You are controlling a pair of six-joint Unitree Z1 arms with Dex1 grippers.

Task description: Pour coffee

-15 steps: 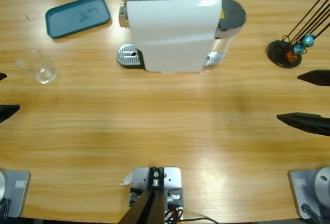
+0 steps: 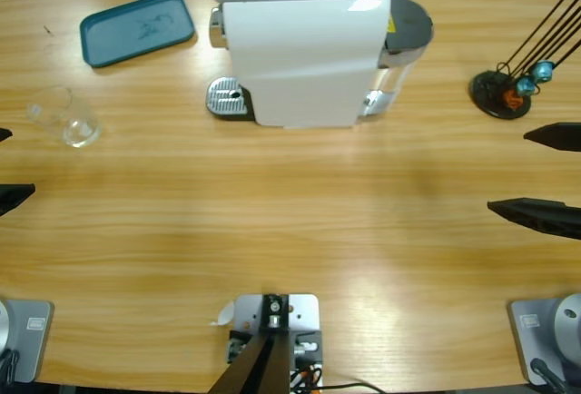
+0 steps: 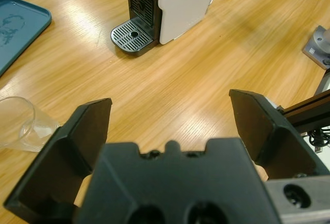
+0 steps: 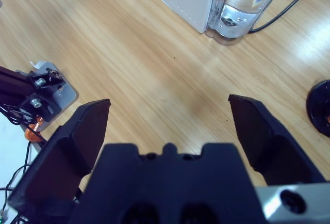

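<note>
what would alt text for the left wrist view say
The left end effector hangs open over a wooden table, holding nothing. An empty clear glass stands beside its left jaw, and beyond are a white coffee machine with a metal drip tray and a teal tray.

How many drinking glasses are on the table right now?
1. A single clear glass stands near the table's left end, below the teal tray and just ahead of the left gripper. No other glass shows; the coffee machine could hide something behind it.
</note>
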